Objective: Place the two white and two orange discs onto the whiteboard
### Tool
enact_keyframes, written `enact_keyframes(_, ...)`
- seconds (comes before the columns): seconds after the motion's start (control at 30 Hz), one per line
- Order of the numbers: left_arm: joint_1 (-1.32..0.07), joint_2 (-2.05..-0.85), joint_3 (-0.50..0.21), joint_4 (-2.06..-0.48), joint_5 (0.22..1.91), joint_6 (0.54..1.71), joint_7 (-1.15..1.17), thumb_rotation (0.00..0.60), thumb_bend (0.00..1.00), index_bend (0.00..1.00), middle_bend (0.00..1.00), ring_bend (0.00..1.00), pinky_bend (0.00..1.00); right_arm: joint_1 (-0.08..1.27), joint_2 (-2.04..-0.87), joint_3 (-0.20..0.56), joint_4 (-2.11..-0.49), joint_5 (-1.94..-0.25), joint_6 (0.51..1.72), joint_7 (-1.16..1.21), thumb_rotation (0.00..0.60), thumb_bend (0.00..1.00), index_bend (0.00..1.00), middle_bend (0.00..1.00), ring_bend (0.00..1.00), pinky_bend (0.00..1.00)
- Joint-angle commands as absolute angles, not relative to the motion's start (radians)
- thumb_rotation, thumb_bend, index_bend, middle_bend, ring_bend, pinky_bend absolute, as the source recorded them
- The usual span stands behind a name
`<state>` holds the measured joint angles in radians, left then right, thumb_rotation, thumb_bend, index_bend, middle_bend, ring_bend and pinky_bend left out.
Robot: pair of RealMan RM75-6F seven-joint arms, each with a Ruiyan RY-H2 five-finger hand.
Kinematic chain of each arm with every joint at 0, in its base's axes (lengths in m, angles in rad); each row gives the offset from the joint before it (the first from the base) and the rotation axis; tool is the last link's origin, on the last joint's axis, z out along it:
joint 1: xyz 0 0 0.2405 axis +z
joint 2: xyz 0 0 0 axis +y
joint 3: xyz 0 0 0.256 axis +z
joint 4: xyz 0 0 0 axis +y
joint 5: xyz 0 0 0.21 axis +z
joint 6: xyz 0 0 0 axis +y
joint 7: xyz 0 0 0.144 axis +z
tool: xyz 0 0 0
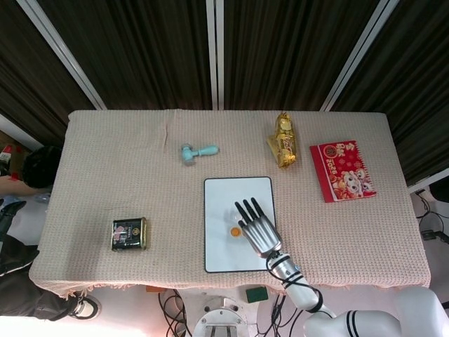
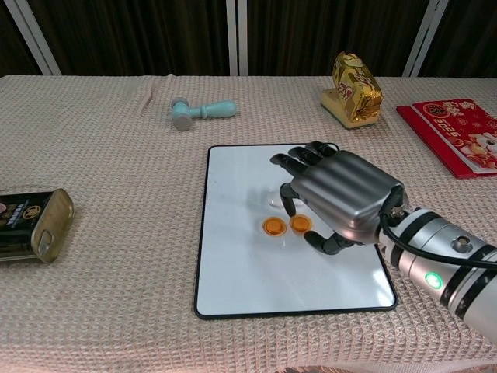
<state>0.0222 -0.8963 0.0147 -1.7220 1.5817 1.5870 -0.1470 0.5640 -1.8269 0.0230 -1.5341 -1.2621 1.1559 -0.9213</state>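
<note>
The whiteboard (image 2: 233,256) (image 1: 221,253) lies flat in the middle of the table. One orange disc (image 2: 272,226) (image 1: 235,231) rests on it. My right hand (image 2: 342,194) (image 1: 258,230) hovers low over the board, palm down, and pinches a second orange disc (image 2: 300,224) between a finger and the thumb, right beside the first. A white disc (image 2: 275,201) peeks out just past the fingertips; the other white disc is hidden under the hand. My left hand shows in neither view.
A teal mallet (image 2: 202,112) lies behind the board. A gold snack bag (image 2: 356,89) stands at the back right, with a red booklet (image 2: 454,132) further right. A tin can (image 2: 27,225) lies on its side at the left edge.
</note>
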Motion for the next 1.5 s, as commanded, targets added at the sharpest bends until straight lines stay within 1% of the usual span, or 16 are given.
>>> enact_keyframes(0.03, 0.022, -0.896, 0.015, -1.722, 1.582, 1.587, -0.147, 0.6, 0.1, 0.12, 0.14, 0.0, 0.12, 0.564, -1.834, 0.023, -1.526, -1.262, 1.155, -0.924, 0.6, 0.39, 0.52, 0.0, 0.0, 0.0)
enact_keyframes(0.67, 0.026, -0.894, 0.014, -1.718, 1.582, 1.592, -0.16, 0.6, 0.1, 0.12, 0.14, 0.0, 0.12, 0.573, -1.863, 0.034, -1.494, -1.26, 1.139, -0.936, 0.6, 0.39, 0.53, 0.0, 0.0, 0.0)
enact_keyframes(1.07, 0.026, -0.893, 0.014, -1.719, 1.583, 1.593, -0.162, 0.6, 0.1, 0.12, 0.14, 0.0, 0.12, 0.563, -1.838, 0.027, -1.524, -1.272, 1.16, -0.956, 0.6, 0.39, 0.53, 0.0, 0.0, 0.0)
enact_keyframes(1.5, 0.025, -0.892, 0.013, -1.719, 1.578, 1.589, -0.161, 0.6, 0.1, 0.12, 0.14, 0.0, 0.12, 0.567, -1.842, 0.029, -1.514, -1.263, 1.143, -0.951, 0.6, 0.39, 0.51, 0.0, 0.0, 0.0)
